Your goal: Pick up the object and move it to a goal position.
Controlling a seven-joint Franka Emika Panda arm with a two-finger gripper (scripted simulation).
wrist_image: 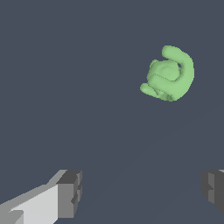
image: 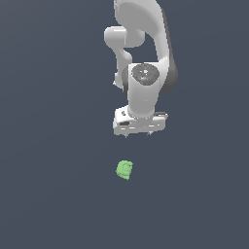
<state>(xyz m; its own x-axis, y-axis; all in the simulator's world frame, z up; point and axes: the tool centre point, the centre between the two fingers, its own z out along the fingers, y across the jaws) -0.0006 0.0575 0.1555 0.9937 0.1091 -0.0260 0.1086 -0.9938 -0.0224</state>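
1. Exterior view: the white Panda arm [image: 146,44] reaches down from the top centre of the frame. Its hand [image: 138,134] sits just above mid-frame, fingers pointing down. The light-green lumpy block [image: 125,169] lies on the dark grey surface [image: 48,194] below the hand, slightly toward the frame's left, apart from it.

2. Wrist view: the fingers [wrist_image: 70,192] stand spread wide, one at the lower left, the other at the lower right edge, nothing between them. The block fills the upper right, clear of both fingers.
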